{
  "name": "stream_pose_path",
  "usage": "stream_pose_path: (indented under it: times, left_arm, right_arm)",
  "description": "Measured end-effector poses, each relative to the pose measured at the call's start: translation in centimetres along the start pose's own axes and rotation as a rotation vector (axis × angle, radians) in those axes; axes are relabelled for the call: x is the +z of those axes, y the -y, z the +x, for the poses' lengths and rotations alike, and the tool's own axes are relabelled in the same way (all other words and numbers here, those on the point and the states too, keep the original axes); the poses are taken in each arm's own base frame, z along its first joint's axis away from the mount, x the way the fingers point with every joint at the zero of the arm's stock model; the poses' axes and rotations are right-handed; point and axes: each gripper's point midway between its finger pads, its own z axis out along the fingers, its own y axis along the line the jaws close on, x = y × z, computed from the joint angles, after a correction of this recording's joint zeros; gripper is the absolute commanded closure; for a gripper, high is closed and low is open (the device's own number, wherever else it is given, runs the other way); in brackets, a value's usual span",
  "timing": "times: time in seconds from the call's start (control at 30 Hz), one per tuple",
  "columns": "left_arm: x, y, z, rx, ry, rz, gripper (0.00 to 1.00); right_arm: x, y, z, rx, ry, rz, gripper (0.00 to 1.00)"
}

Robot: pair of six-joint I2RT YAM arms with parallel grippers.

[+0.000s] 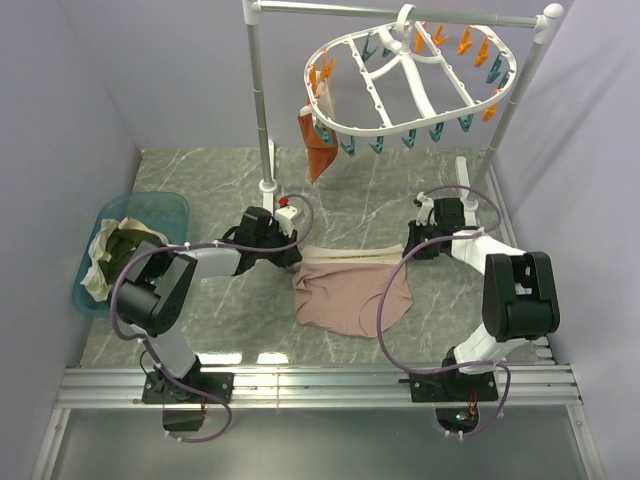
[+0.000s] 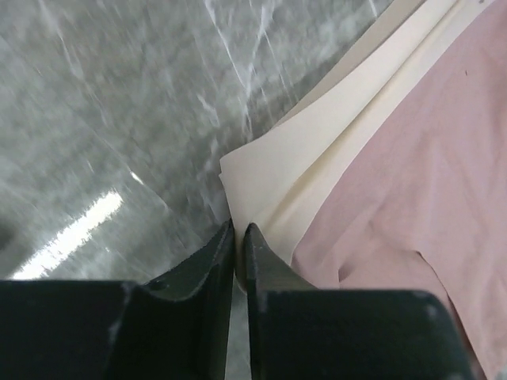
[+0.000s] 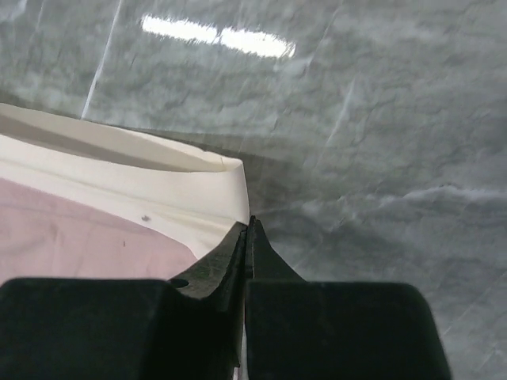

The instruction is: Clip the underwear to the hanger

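I have the pale pinkish-beige cloth underwear (image 1: 345, 295) lying flat on the grey marble-patterned table (image 1: 220, 180) between my two arms, with its cream waistband along the far edge. My left gripper (image 2: 239, 237) pinches the waistband's left corner, the cream edge caught between nearly closed jaws. My right gripper (image 3: 250, 229) is pressed tight at the right corner. It seems to grip the cloth, though the fingers hide the contact. The white plastic oval hanger (image 1: 412, 62) with orange and teal pegs hangs overhead, well apart.
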Motion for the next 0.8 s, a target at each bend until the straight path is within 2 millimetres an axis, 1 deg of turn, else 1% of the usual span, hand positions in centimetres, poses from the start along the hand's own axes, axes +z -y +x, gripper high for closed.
stream_pose_path:
  times: [0.03,0.07,0.1,0.13,0.17,0.2,0.27,0.3,0.33,0.4,0.43,0.47,0.5,0.57,0.63,0.67,0.7,0.8]
  left_arm:
    - [0.2,-0.1,-0.4,0.011,0.013,-0.001,0.8]
    - [0.3,-0.2,-0.8,0.02,0.024,-0.002,0.79]
    - [0.3,-0.2,-1.3,0.029,0.037,-0.002,0.72]
    - [0.3,-0.2,-1.6,0.034,0.046,-0.002,0.66]
    - [0.4,-0.2,-2.0,0.043,0.057,-0.001,0.63]
    - [0.4,-0.2,-2.5,0.051,0.067,0.0,0.56]
    - [0.4,-0.2,-3.4,0.058,0.08,0.003,0.5]
    - [0.4,-0.3,-4.0,0.063,0.089,0.005,0.4]
    - [0.3,-0.3,-4.3,0.066,0.094,0.006,0.39]
    - [-0.3,-0.6,-4.7,0.058,0.102,0.002,0.38]
    - [-1.1,-0.7,-4.9,0.05,0.103,0.0,0.38]
    - [-1.9,-0.9,-5.2,0.043,0.111,-0.006,0.35]
    - [-3.1,-1.2,-5.7,0.037,0.129,-0.016,0.31]
    - [-5.9,-1.2,-6.9,0.036,0.176,-0.034,0.29]
    - [-9.5,-0.6,-9.0,0.065,0.26,-0.056,0.26]
    - [-11.2,0.2,-10.1,0.092,0.307,-0.055,0.25]
    - [-13.2,1.4,-11.4,0.13,0.361,-0.048,0.25]
    - [-17.1,4.5,-13.7,0.21,0.466,-0.01,0.25]
  right_arm:
    - [0.2,0.1,-0.3,0.008,0.007,0.005,0.99]
    - [0.3,0.2,-0.7,0.015,0.018,0.013,0.94]
    - [0.3,0.3,-0.9,0.02,0.026,0.015,0.85]
    - [0.4,0.3,-1.1,0.026,0.034,0.02,0.8]
    - [0.4,0.4,-1.3,0.028,0.042,0.025,0.72]
    - [0.4,0.5,-1.5,0.034,0.047,0.032,0.6]
    - [0.3,0.6,-1.5,0.043,0.048,0.04,0.49]
    - [0.3,0.6,-1.6,0.043,0.052,0.042,0.4]
    - [0.1,0.6,-1.7,0.042,0.057,0.043,0.38]
    - [-0.8,0.3,-2.2,0.027,0.084,0.04,0.37]
    - [-1.6,0.0,-2.8,0.019,0.107,0.037,0.37]
    - [-2.4,-0.3,-3.3,0.009,0.133,0.032,0.36]
    - [-3.5,-0.7,-4.2,-0.007,0.171,0.024,0.35]
    - [-6.0,-1.6,-5.6,-0.048,0.246,0.008,0.35]
    - [-8.4,-2.7,-6.7,-0.089,0.313,-0.01,0.34]
    - [-9.7,-3.3,-7.2,-0.116,0.349,-0.021,0.35]
    - [-11.0,-4.0,-7.6,-0.142,0.387,-0.032,0.34]
    - [-14.3,-5.8,-8.2,-0.204,0.465,-0.065,0.33]
